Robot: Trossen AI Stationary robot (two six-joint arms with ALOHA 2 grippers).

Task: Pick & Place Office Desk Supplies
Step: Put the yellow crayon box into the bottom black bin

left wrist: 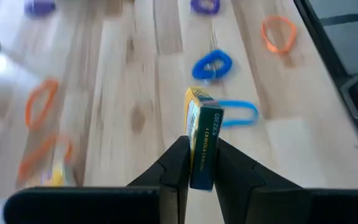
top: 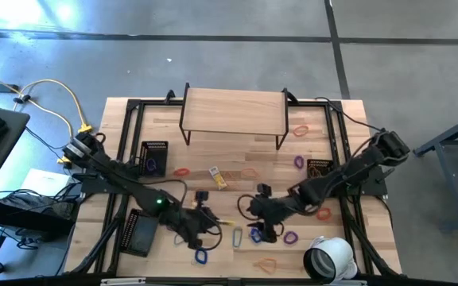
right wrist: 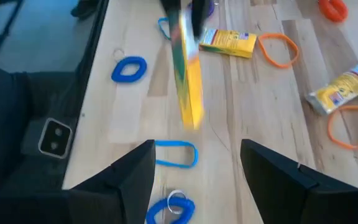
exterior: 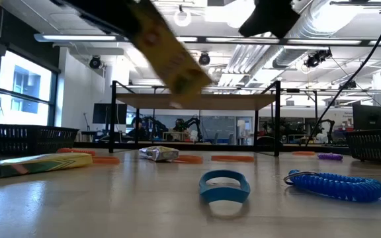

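Crayon box (left wrist: 202,146), yellow and green, sits pinched upright between the left gripper (left wrist: 199,163) fingers, lifted clear of the table (top: 237,155). Just ahead of that gripper lie a flat blue band (left wrist: 238,112) and, farther out, a blue coiled loop (left wrist: 212,65), then an orange band (left wrist: 277,32). Facing it, the right gripper (right wrist: 197,163) hangs with its fingers spread wide and empty, the box just in front of it; a second crayon box (right wrist: 228,43) and a yellow-and-white packet (right wrist: 345,85) lie beyond.
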